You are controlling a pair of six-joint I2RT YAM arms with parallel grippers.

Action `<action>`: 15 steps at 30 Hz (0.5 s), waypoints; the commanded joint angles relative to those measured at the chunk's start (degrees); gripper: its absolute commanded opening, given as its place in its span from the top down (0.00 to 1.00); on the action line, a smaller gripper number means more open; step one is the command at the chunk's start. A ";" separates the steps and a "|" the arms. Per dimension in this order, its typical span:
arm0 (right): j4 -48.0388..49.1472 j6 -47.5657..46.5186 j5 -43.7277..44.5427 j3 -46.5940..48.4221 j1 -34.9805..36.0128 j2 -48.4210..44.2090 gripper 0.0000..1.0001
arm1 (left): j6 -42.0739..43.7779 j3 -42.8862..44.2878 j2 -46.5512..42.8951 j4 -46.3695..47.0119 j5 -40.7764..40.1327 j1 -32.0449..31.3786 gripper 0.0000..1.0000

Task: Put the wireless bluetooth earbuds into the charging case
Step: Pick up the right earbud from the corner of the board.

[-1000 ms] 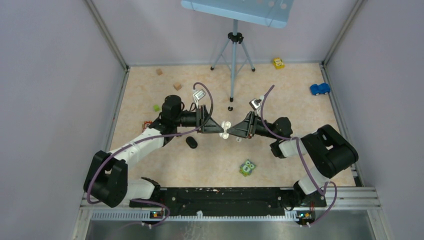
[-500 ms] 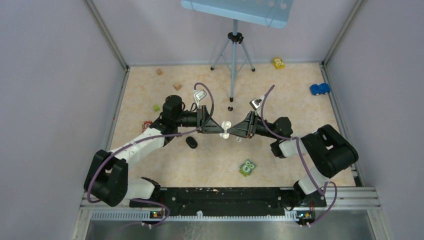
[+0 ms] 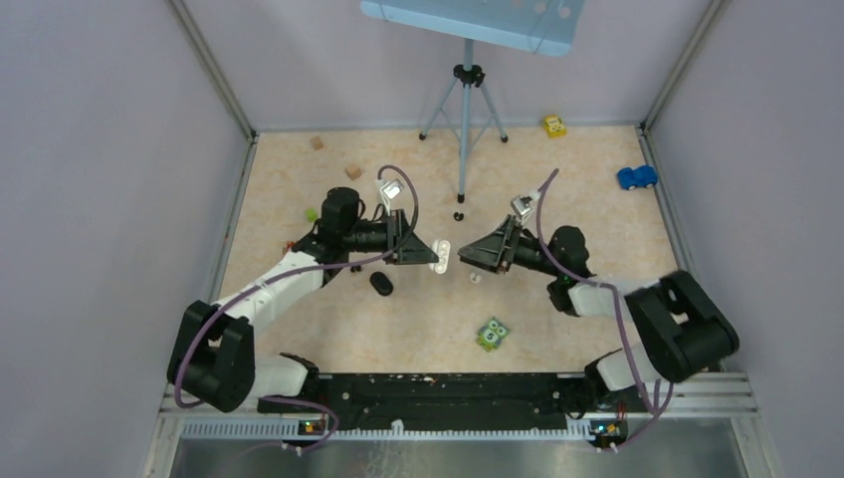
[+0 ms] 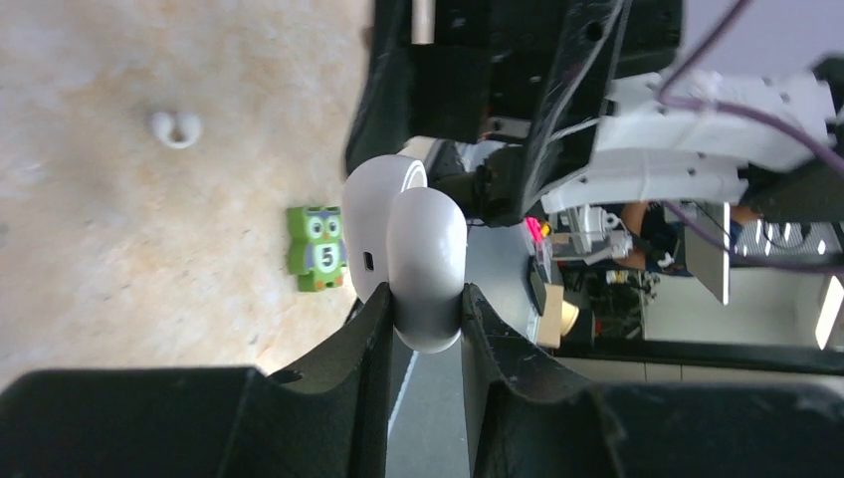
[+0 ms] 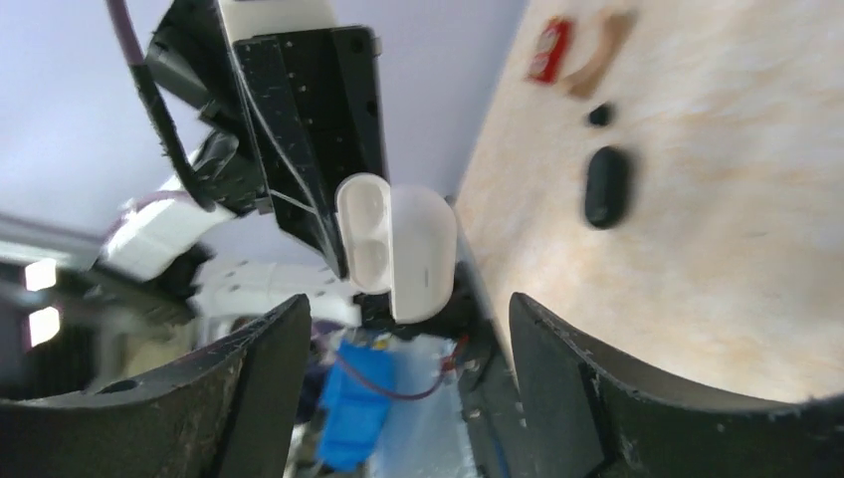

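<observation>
White case gripped open, buds waiting on the table

White charging case (image 4: 423, 269) sits clenched edge-on in the left jaws, lifted off the table (image 3: 557, 199) with its lid swung open. In the right wrist view its two hollows look empty. The right jaws stand spread wide and hold nothing; they face the case across a small gap without touching it. The white earbuds (image 3: 476, 278) lie together on the table just below that gap, beside neither case. The black case (image 3: 381, 283) lies shut on the table to the left.

Fetching a bud looks like the step in hand. The right jaws should probably drop straight down over the pair and pinch one bud only, across its rounded body, since the two lie touching and a careless close could flick the other away. The left arm does best to hold the case steady, hollows turned toward the right arm, so the bud can go in stem-first without a regrasp.
</observation>
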 commanded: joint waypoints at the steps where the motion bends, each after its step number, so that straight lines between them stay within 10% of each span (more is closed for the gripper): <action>1: -44.73 -19.85 14.56 2.08 -3.68 -18.49 0.28 | 4.28 0.37 -3.40 -5.54 -1.38 4.95 0.99; 6: -85.00 -43.85 44.60 12.55 -3.69 -31.08 0.28 | 6.82 -1.55 -3.71 -8.11 -0.24 7.38 0.99; 15: -96.46 -51.03 57.64 21.42 -0.78 -17.18 0.49 | 8.08 -2.08 -3.43 -10.41 -0.14 7.72 1.00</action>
